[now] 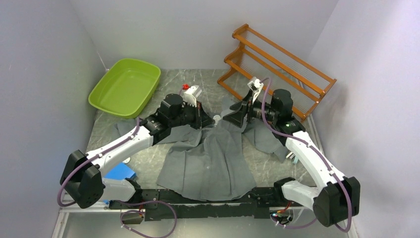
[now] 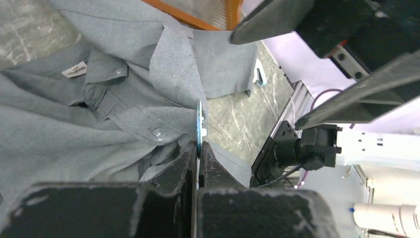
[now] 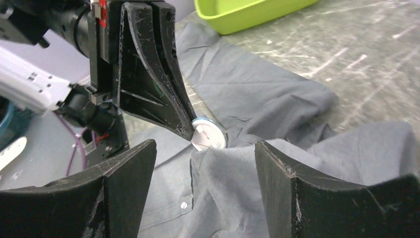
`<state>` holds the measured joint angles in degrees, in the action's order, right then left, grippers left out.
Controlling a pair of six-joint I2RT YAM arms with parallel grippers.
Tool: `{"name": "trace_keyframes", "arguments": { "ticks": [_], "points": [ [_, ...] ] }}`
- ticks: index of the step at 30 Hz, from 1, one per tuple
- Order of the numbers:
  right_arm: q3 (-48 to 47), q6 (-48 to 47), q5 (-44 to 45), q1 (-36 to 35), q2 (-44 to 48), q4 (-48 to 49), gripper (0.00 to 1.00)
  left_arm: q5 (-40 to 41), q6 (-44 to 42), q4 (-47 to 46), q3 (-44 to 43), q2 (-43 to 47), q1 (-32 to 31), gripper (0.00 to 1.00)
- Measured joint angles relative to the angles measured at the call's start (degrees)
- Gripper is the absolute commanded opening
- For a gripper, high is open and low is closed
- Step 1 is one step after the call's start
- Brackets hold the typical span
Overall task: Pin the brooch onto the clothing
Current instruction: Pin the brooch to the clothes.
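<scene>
The clothing (image 1: 208, 158), a dark-grey button-up shirt, lies spread on the table with its collar end bunched up between the two arms. My left gripper (image 2: 199, 148) is shut on the brooch (image 2: 199, 121), a thin round disc seen edge-on against a raised fold of shirt (image 2: 99, 114). In the right wrist view the brooch (image 3: 209, 135) shows its pale round face at the tip of the left fingers (image 3: 153, 74). My right gripper (image 3: 203, 163) is open, with a hump of shirt (image 3: 257, 198) between its spread fingers, neither finger pressing it. From above, the left gripper (image 1: 210, 120) and right gripper (image 1: 229, 119) almost meet.
A green tub (image 1: 126, 87) sits at the back left and a wooden rack (image 1: 277, 64) at the back right. A small red-and-white fitting sits on the left gripper. A blue object (image 1: 120, 172) rests near the left arm's base.
</scene>
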<state>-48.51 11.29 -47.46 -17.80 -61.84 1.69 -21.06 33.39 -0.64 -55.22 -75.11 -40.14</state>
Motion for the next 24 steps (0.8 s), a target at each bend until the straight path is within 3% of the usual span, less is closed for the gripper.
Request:
{"name": "trace_keyframes", "arguments": {
  "ticks": [9,21,24],
  "points": [
    [-2.36,-0.87,-13.00,0.15,-10.40,3.10,0.54,-5.46,-2.84,-4.39,1.64,1.38,0.00,0.03],
    [-2.36,0.76,-19.37,0.15,-12.33,9.62,0.33,-9.64,-3.82,-6.03,1.64,1.38,0.00,0.03],
    [-2.36,1.18,-20.17,0.15,-12.59,10.40,0.23,-9.94,-3.82,-6.03,1.64,1.38,0.00,0.03]
  ]
}}
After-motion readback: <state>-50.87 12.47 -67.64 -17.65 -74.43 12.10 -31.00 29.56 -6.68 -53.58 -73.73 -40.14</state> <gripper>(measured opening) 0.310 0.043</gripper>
